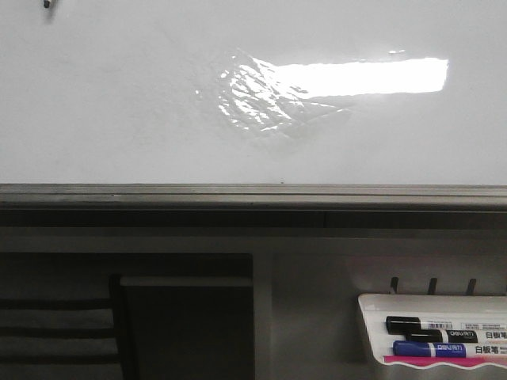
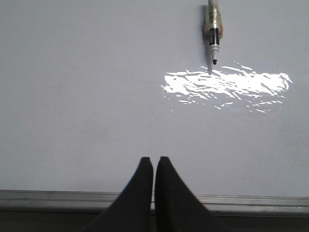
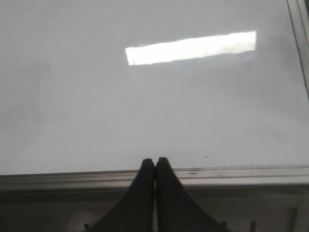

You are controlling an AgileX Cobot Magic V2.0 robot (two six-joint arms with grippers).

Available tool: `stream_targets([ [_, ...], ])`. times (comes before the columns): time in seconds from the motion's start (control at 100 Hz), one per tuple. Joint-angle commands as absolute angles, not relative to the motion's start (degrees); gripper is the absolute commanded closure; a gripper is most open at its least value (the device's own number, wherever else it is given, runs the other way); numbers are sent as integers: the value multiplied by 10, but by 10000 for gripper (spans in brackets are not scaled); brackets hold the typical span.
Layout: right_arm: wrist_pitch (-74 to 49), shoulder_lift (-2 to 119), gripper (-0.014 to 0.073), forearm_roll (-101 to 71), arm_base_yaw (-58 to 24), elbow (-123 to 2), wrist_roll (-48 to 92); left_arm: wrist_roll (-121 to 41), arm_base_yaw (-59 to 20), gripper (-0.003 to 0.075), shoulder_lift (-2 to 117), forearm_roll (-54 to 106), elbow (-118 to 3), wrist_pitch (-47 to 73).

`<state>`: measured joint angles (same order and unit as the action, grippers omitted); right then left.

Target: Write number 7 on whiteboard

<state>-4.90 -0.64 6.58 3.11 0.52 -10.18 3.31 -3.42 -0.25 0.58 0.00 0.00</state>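
Note:
The whiteboard (image 1: 119,103) fills the upper front view, glossy white with a bright rectangular glare, a wrinkled shiny patch (image 1: 261,99) and a grey metal edge (image 1: 253,194). No number 7 or any stroke shows on it in any view. In the left wrist view an uncapped black marker (image 2: 213,34) lies against the board (image 2: 87,96), its tip beside the glare. My left gripper (image 2: 154,160) is shut and empty, over the board's lower edge and far from the marker. My right gripper (image 3: 155,161) is shut and empty at the board's (image 3: 96,111) lower edge. Neither gripper shows in the front view.
A small white marker tray (image 1: 372,305) hangs below the board at the lower right, holding two black markers (image 1: 428,324) and a blue marker (image 1: 432,349). A small dark object (image 1: 48,3) shows at the board's top left. A dark shelf opening (image 1: 182,317) lies under the edge.

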Motion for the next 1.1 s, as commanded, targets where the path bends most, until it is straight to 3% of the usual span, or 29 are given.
stream_targets([
  [0.0, -8, -17, 665, 64, 34, 22, -100, 32, -33, 741, -16, 10, 20, -47],
  [1.09, 13, -17, 665, 68, 34, 13, -100, 32, -33, 741, -16, 9, -3, -87],
])
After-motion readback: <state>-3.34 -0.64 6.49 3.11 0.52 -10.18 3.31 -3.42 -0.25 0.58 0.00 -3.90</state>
